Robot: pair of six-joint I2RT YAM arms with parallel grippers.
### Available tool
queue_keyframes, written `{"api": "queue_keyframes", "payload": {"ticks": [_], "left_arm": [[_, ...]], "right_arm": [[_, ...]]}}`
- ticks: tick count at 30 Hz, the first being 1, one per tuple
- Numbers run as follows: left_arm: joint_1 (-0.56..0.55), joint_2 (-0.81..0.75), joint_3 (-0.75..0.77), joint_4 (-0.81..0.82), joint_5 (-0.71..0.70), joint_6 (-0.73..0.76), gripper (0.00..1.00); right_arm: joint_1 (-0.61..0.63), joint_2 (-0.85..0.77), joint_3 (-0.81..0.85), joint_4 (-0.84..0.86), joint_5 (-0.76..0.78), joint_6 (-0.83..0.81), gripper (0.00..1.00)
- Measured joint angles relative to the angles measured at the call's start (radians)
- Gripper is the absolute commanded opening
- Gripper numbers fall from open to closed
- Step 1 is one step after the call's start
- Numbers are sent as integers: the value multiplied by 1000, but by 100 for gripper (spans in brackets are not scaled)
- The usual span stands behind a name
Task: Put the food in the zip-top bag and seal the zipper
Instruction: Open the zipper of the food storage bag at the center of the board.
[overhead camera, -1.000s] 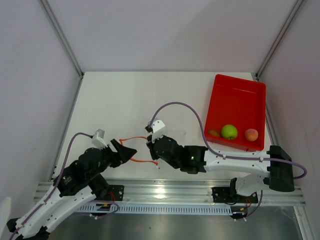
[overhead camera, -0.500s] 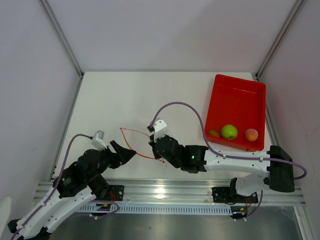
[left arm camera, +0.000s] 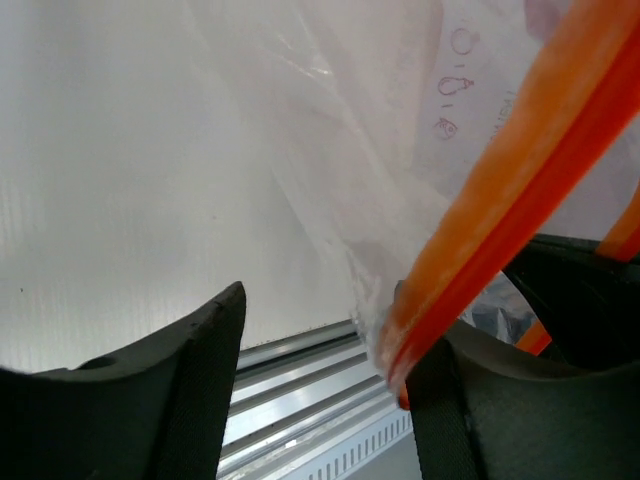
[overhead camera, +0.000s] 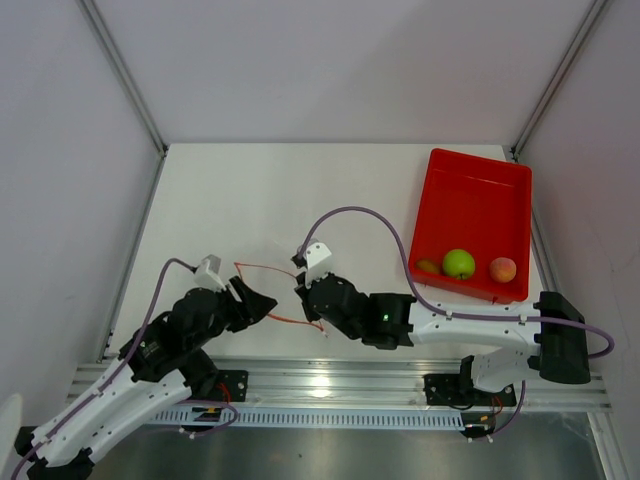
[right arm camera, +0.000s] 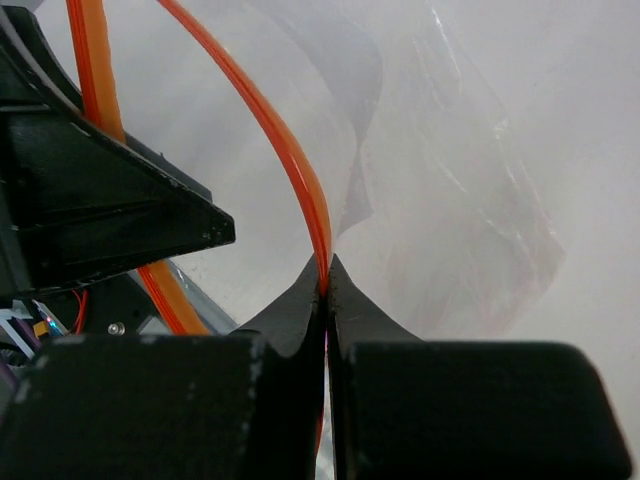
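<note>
The clear zip-top bag (right arm camera: 450, 200) hangs between my two grippers near the table's front. Its orange-red zipper (overhead camera: 266, 266) forms an open loop. My right gripper (right arm camera: 324, 272) is shut on one zipper strip (right arm camera: 300, 180); it shows in the top view (overhead camera: 304, 292). My left gripper (left arm camera: 325, 310) is open, with the other strip (left arm camera: 500, 200) lying against its right finger (left arm camera: 470, 380); it sits at the loop's left (overhead camera: 262, 303). The green apple (overhead camera: 459, 263), peach-like fruit (overhead camera: 503, 269) and brown lump (overhead camera: 427, 266) lie in the red tray's near end.
The red tray (overhead camera: 480, 190) stands at the right side of the white table, next to the right wall. The aluminium rail (overhead camera: 330, 385) runs along the near edge under both arm bases. Grey walls close the back and the sides.
The zipper loop has stayed a wide open mouth. My left wrist has shifted a little forward and to the right. My right gripper has stayed on its strip.
</note>
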Motion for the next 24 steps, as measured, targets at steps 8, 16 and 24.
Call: {"api": "queue_keyframes", "payload": {"ticks": [8,16,24], "left_arm": [[0,94,47,-21,-18,64,1],[0,171,474,-220,-87,215,1],[-1,211,613,-254,-21,351,1]], "right_arm": [[-21,0,40,7,-45,34,0],[-136,22,52,19,-263,185,0],[-258,25,0,155,-545,386,0]]}}
